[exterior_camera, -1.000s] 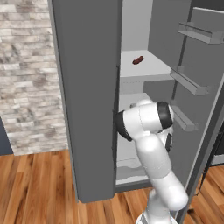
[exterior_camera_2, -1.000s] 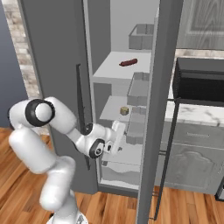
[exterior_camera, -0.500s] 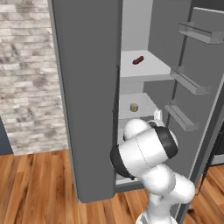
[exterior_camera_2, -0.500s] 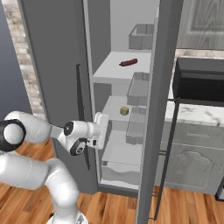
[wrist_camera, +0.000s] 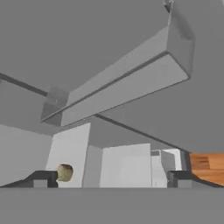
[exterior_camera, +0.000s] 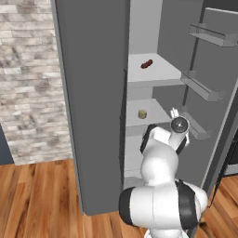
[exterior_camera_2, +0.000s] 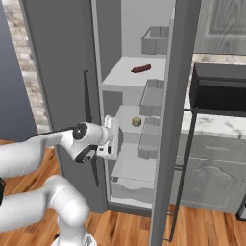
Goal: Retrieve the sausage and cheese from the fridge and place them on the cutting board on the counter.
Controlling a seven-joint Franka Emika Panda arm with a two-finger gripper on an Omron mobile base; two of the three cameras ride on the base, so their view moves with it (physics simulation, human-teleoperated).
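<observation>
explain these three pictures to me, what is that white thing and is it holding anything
The white thing is a robot arm on a base that drives, in a computer-drawn kitchen. Two pictures come from cameras on the base, behind the arm to its left and right. The third looks out from the hand itself. The arm faces an open fridge. A dark red sausage lies on an upper shelf, and a small tan piece of cheese on the shelf below. The gripper reaches in near the cheese shelf. Its fingers stand wide apart and hold nothing. A marble counter stands to the right.
</observation>
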